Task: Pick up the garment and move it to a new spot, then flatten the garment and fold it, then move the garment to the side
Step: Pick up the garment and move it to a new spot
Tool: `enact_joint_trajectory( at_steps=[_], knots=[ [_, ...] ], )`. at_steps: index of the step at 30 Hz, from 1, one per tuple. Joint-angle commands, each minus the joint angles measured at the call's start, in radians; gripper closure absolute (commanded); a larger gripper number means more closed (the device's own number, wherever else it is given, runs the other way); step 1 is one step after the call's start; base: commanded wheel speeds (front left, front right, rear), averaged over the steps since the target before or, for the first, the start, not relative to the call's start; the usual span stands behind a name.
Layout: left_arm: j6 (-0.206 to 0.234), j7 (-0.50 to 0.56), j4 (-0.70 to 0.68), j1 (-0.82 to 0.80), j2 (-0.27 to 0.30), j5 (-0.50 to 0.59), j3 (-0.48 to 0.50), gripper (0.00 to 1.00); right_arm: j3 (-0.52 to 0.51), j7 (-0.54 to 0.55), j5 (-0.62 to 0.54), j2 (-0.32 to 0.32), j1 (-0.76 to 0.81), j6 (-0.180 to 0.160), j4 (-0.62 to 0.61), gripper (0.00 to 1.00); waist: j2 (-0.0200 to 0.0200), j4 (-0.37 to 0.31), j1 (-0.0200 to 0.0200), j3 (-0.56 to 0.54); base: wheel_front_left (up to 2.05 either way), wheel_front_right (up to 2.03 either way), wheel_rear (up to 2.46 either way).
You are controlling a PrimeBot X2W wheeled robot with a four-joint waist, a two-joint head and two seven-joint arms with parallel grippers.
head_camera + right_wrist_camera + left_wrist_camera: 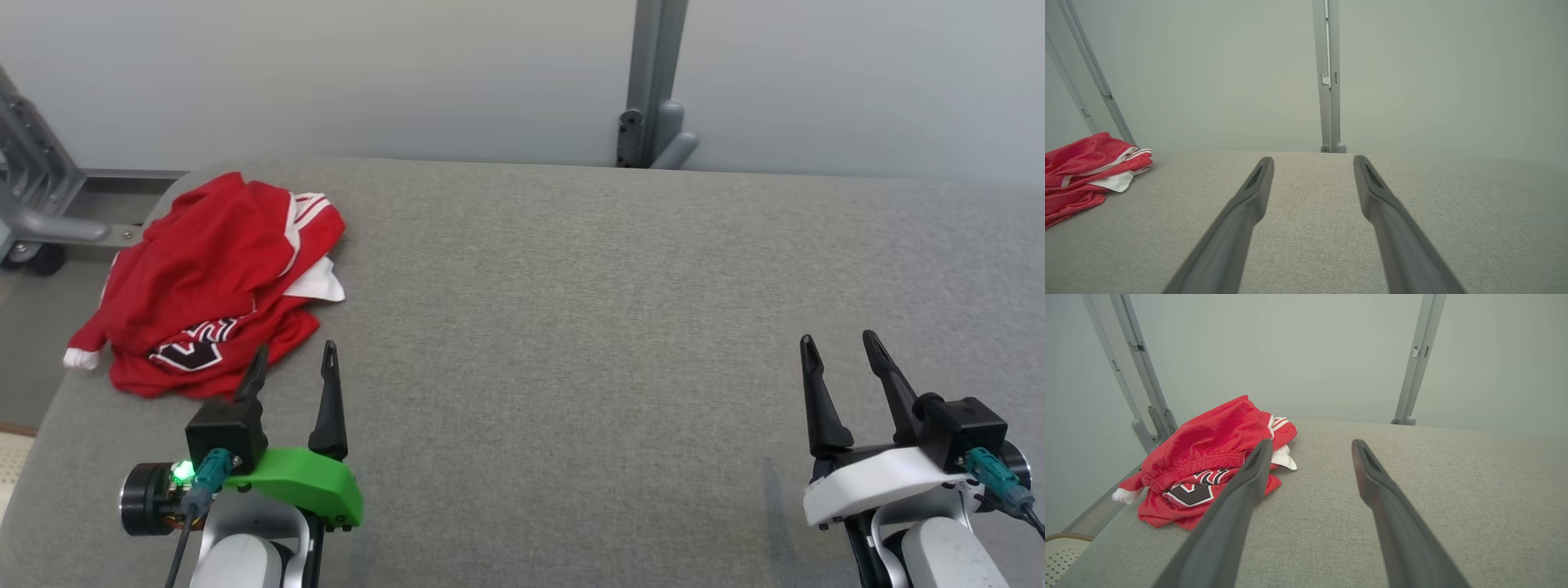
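Underneath everything: one grey fabric-covered tabletop [571, 327]. Its far-left corner holds the one garment [212, 286]: red jersey-type piece, white trim, black-and-white print, crumpled in a heap. A white-cuffed bit pokes out at the left edge.

Two grippers, both at the near edge, two dark fingers each.
- Left gripper [295, 351]: fingers spread wide, nothing between them, just beside the heap's near side. One finger overlaps the cloth in the left wrist view. Contact can't be told.
- Right gripper [838, 337]: also spread and empty, near-right corner, well apart from the garment.

Handling, as a guess: light, soft, limp knit. It will drape and sag with no stiffness, and is likely a bit slippery. Layers may lift unevenly.

Best hold looks like the gathered elastic band [1196, 465] on the heap's near side, or a raised fold at its near edge, pinched thick enough not to slip.

Pick-up not yet started.
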Motion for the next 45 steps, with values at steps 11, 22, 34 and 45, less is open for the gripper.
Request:
enact_joint_trajectory(
  at_steps=[11, 22, 34, 45],
  knots=[
    [0.024, -0.014, -0.015, 0.014, 0.022, -0.026, 0.031, 0.00, 0.046, -0.003, -0.001, 0.003, -0.010, 0.000, -0.024, 0.00, 0.0000, 0.214, 0.0000, 0.002, 0.00, 0.00, 0.00],
    [0.034, -0.019, -0.019, 0.017, 0.024, -0.038, 0.033, 0.00, 0.059, -0.003, -0.003, 0.011, -0.007, 0.000, -0.021, 0.00, 0.0000, 0.268, 0.0000, 0.003, 0.00, 0.00, 0.00],
    [0.041, -0.021, -0.014, 0.005, 0.029, -0.048, 0.035, 0.00, 0.061, -0.003, -0.014, 0.011, -0.013, 0.000, -0.016, 0.00, 0.0000, 0.261, 0.0000, 0.010, 0.00, 0.00, 0.00],
    [0.031, -0.034, -0.055, -0.092, 0.032, -0.072, 0.047, 0.00, 0.076, 0.014, -0.012, -0.005, -0.048, 0.000, -0.044, 0.00, 0.0000, 0.234, 0.0000, 0.072, 0.00, 0.00, 0.00]
  ],
)
